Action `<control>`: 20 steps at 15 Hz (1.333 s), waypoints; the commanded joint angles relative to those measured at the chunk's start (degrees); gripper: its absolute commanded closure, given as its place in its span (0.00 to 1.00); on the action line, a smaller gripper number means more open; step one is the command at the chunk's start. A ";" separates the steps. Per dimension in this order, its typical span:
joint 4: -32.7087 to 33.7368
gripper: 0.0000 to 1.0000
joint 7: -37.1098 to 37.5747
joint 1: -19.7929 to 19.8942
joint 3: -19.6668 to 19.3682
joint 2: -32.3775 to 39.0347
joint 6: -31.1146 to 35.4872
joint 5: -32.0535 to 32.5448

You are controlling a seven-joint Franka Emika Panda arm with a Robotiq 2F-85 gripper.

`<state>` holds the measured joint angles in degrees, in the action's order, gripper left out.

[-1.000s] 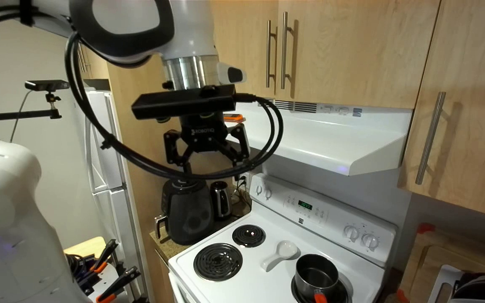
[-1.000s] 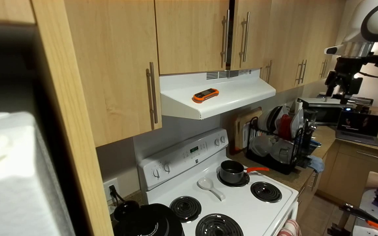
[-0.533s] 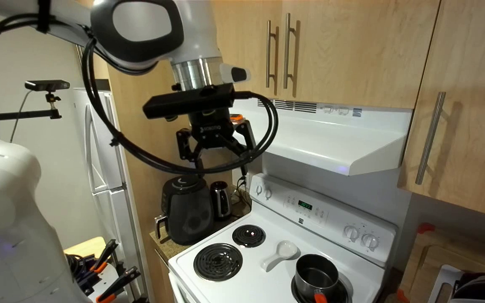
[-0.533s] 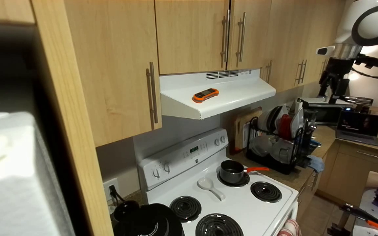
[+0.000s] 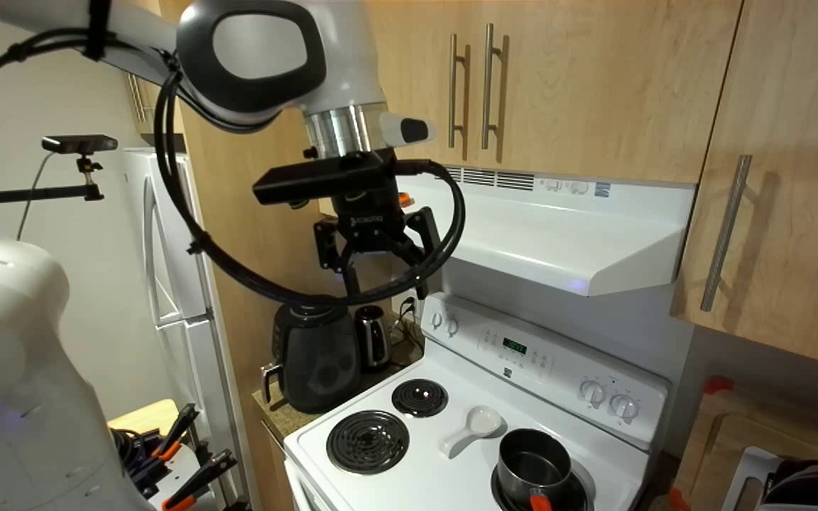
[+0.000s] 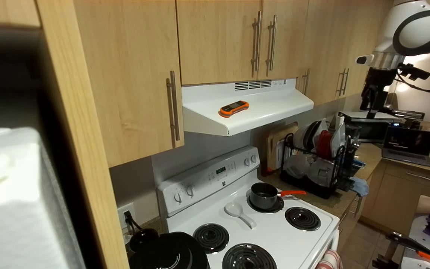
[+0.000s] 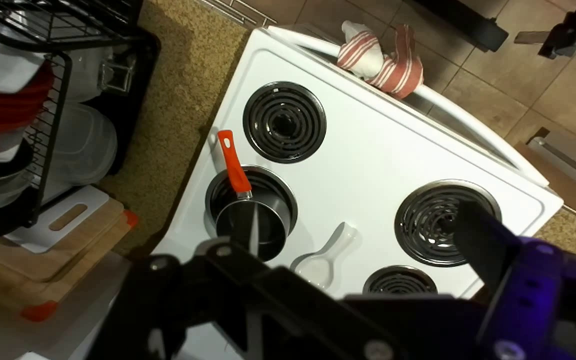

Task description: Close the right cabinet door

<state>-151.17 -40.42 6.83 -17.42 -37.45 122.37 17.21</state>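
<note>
Right cabinet door (image 5: 615,92), light wood, upper right of the frame in an exterior view, slim silver bar handle (image 5: 488,89) along its left edge; same door (image 6: 289,41) shows top, right of centre in an exterior view, beside its twin door (image 6: 218,41). Thin seam between the two; looks closed or nearly so, hard to say if fully flush. Gripper (image 5: 386,287) hangs pointing down, just left of frame centre, its fingers (image 7: 483,245) wide apart; wrist view shows the stove (image 7: 363,165) between them. Range hood (image 5: 522,234) sits right under the door, orange handheld device (image 6: 234,108) lying on it, mid-frame. Red-handled dark pot (image 6: 263,201) on a burner, white spoon-shaped piece (image 7: 318,270) near it on the stove. Dish rack (image 7: 60,100) on the worktop (image 7: 178,80), upper left in wrist view; striped towel (image 7: 398,72) at the stove's front, top centre-right.
</note>
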 commanded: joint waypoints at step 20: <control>2.30 0.00 5.51 -1.31 2.32 4.45 3.74 -0.99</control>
<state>-149.77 -36.78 6.24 -16.44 -35.43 123.69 17.06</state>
